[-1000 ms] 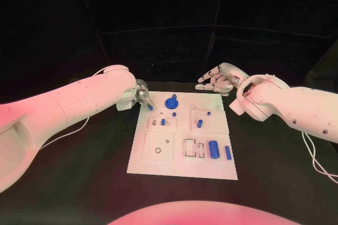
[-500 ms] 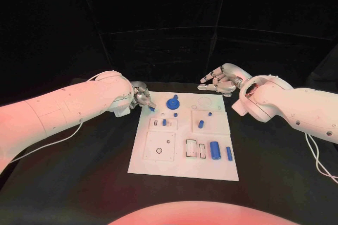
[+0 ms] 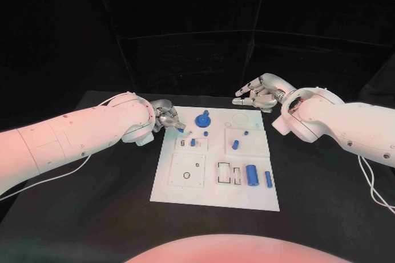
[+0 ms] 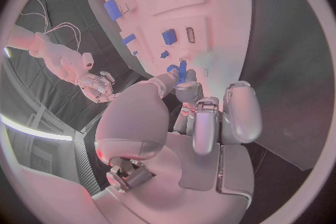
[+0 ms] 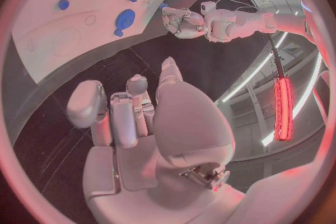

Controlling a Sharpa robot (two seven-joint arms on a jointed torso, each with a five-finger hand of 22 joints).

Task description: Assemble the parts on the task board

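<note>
Over the last second the left hand [image 3: 167,118] has lifted a little at the task board's [image 3: 214,197] far-left corner, carrying a small blue peg [image 4: 181,70] pinched at its fingertips [image 4: 187,89], while the right hand [image 3: 262,93] has stayed beyond the board's far-right corner. That right hand holds nothing, its fingers [image 5: 112,109] loosely curled and apart above the dark table [image 3: 99,217]. The peg hangs near the blue gear [image 3: 201,121] and just short of the small sockets behind the raised plates. The board lies in the middle of the table, with two blue cylinders [image 3: 251,173] resting toward its right edge and short pegs [image 3: 234,144] standing in the middle blocks. The grip is shallow, so the peg could twist or slip out if it meets the socket rim off-centre, and a tilted approach may jam it. The left fingers also pass close to the gear and could knock it.
</note>
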